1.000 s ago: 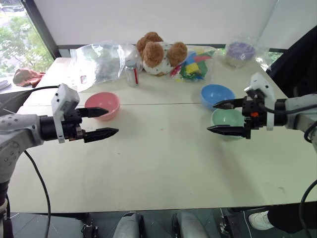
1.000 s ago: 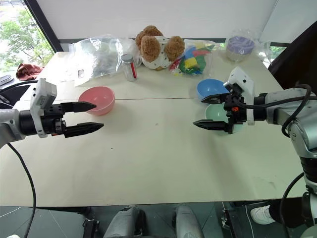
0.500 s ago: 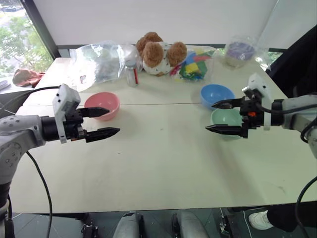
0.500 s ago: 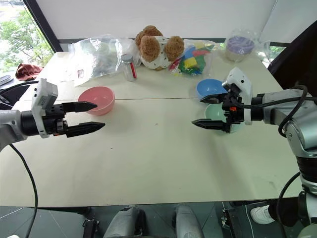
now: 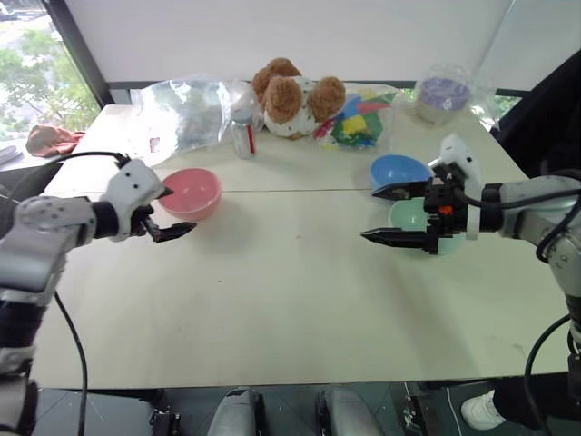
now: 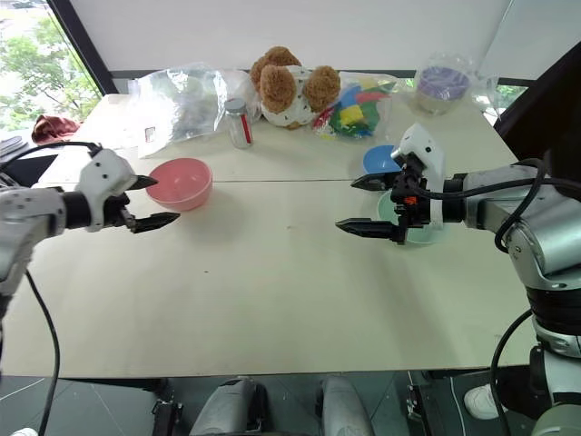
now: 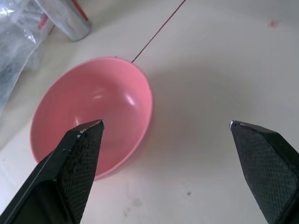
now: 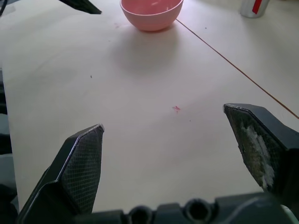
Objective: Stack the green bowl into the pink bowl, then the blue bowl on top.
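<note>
Three bowls sit unstacked on the surface, pink bowl (image 5: 190, 192) left of centre, green bowl (image 5: 410, 218) and blue bowl (image 5: 398, 170) at right, left gripper (image 5: 172, 212) and right gripper (image 5: 392, 214) wide, empty, poised.

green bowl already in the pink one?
No. The pink bowl sits empty by the left hand, while the green bowl rests on the table behind the right hand.
</note>
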